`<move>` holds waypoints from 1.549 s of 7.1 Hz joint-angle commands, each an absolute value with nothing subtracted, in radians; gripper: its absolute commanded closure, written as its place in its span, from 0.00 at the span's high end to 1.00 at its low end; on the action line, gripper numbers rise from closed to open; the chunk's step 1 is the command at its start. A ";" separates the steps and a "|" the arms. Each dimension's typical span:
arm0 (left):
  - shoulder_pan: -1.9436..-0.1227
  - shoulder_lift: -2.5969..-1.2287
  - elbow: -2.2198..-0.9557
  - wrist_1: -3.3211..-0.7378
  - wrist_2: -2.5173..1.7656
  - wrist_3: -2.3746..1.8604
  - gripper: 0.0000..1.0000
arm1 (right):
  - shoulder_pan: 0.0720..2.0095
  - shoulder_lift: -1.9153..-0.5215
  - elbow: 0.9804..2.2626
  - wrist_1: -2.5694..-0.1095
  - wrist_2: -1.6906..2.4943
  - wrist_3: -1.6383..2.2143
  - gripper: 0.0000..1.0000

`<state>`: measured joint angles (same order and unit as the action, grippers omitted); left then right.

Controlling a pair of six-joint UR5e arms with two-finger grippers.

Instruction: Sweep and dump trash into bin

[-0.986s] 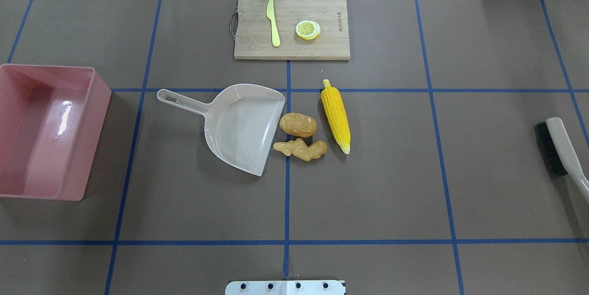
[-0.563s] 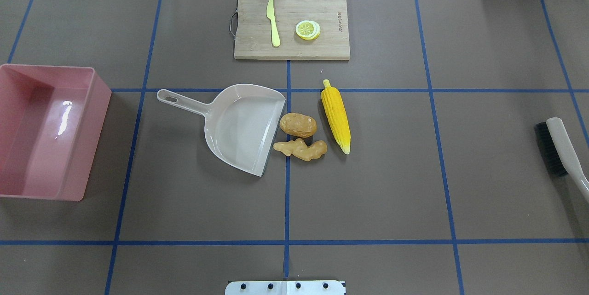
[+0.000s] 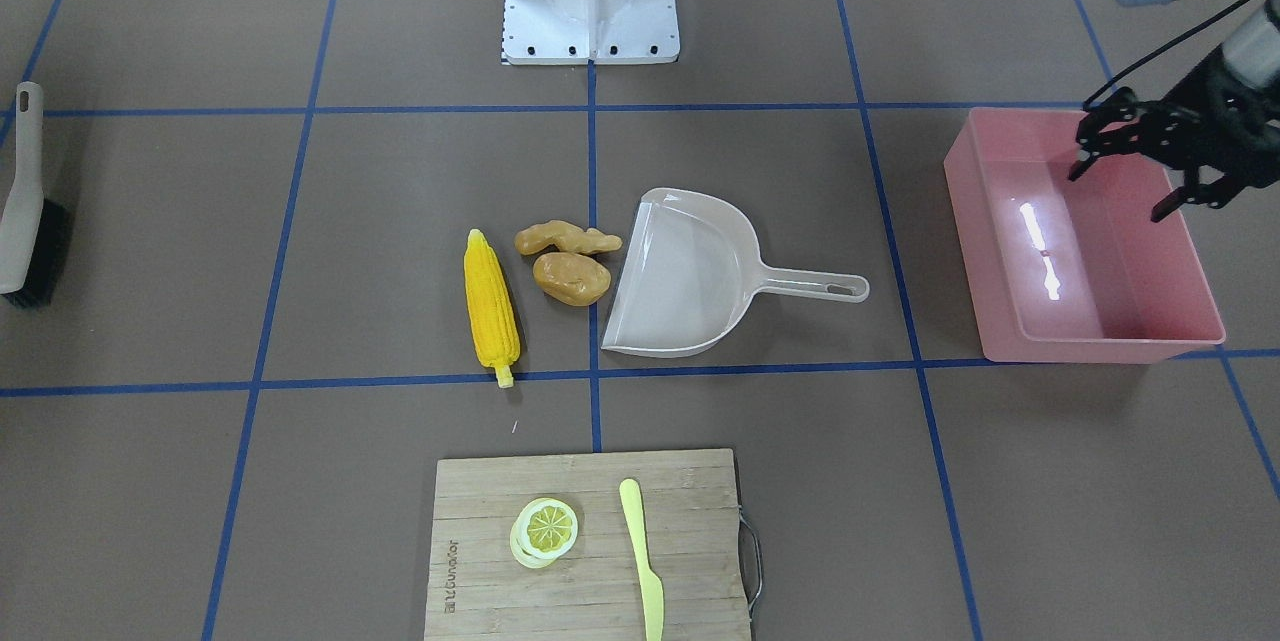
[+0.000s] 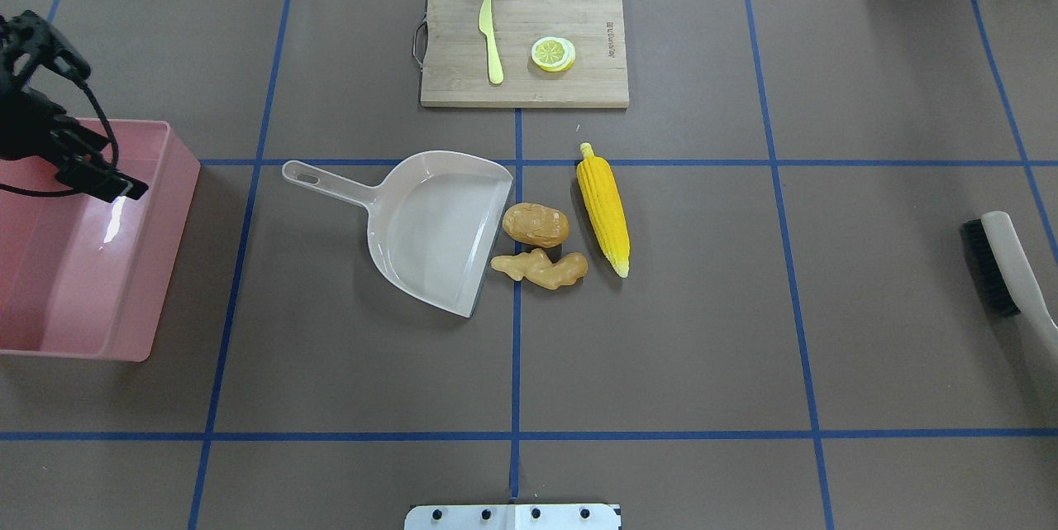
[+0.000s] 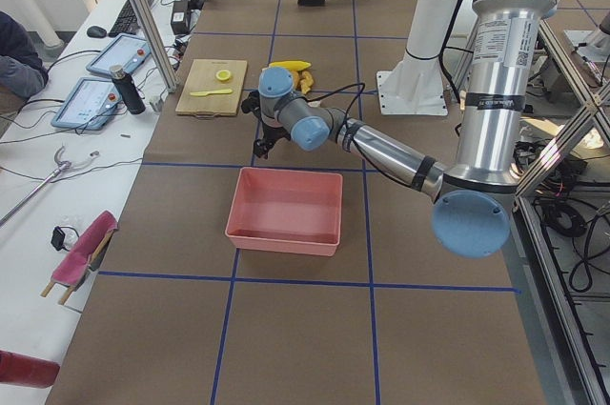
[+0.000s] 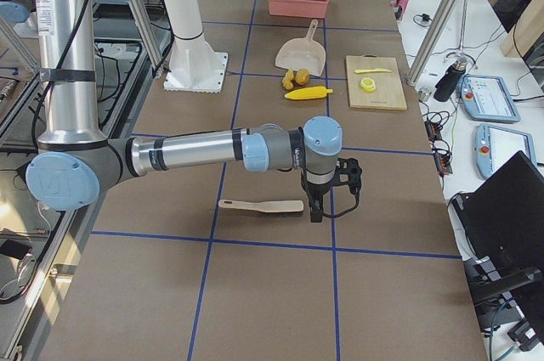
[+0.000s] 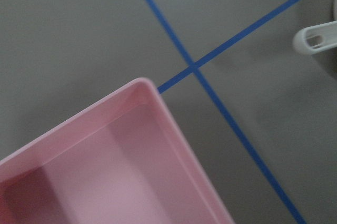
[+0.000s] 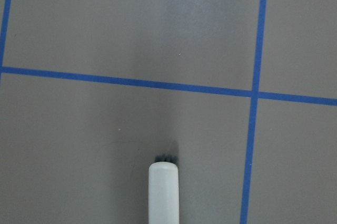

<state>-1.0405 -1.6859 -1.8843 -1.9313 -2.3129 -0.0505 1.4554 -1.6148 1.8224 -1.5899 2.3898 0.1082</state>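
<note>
The left fingers hang spread wide and empty over the far corner of the pink bin at the desk's left edge. The corn, potato and ginger root lie mid-desk, just beside the dustpan. The right fingers hover beside the brush; they are wide apart.

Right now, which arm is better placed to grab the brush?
Right. The right end effector hangs close by the brush. The left end effector is open over the pink bin on the opposite side, nearer the dustpan handle.
</note>
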 commanded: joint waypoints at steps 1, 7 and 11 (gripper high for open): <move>-1.025 -1.721 -1.881 -1.938 -2.325 0.114 0.99 | 1.349 -1.693 1.929 -1.588 2.405 0.165 1.00; -0.928 -1.891 -1.717 -1.860 -2.284 0.517 0.97 | 1.157 -1.954 1.915 -1.197 2.366 0.287 1.00; -0.812 -1.933 -1.726 -1.980 -2.158 0.461 0.97 | 1.036 -1.965 1.859 -1.129 2.306 0.324 1.00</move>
<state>-0.8282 -1.9085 -1.7250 -1.9709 -2.1627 0.4938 1.0700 -1.9643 1.8689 -1.1389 2.3147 0.3127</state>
